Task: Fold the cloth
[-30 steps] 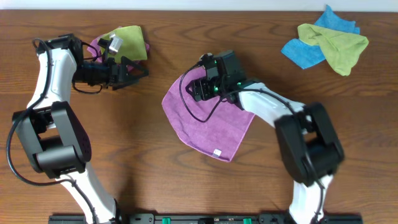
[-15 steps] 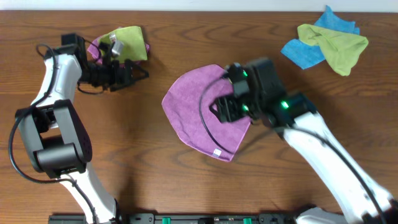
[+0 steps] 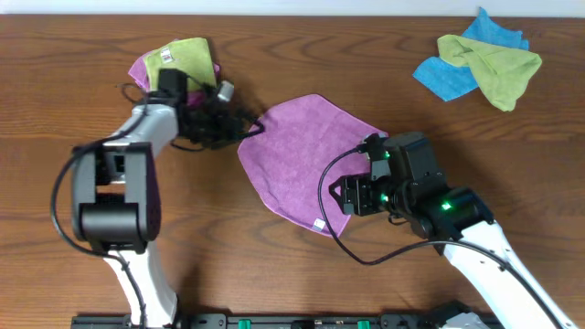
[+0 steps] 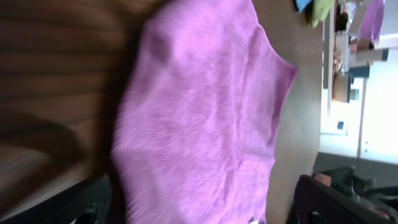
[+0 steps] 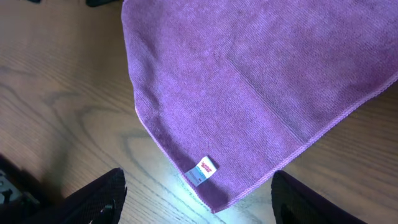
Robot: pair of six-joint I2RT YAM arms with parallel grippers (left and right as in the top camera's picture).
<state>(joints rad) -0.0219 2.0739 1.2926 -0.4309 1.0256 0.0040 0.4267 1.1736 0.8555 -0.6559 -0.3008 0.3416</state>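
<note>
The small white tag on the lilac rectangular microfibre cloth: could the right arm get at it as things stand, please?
Probably yes: the right tool is open well above the lilac microfibre cloth corner bearing the white tag, with nothing lying on it or between.

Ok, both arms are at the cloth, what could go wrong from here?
The cloth lies flat; the open right gripper, near the corner with the white tag, may nip only the tag.
The right arm's cable loops over that corner and could drag it.
The open left gripper at the opposite edge may bunch it.

White arms (image 3: pixel 489 256), black joints (image 3: pixel 110 192), cables (image 3: pixel 331 233)
</note>
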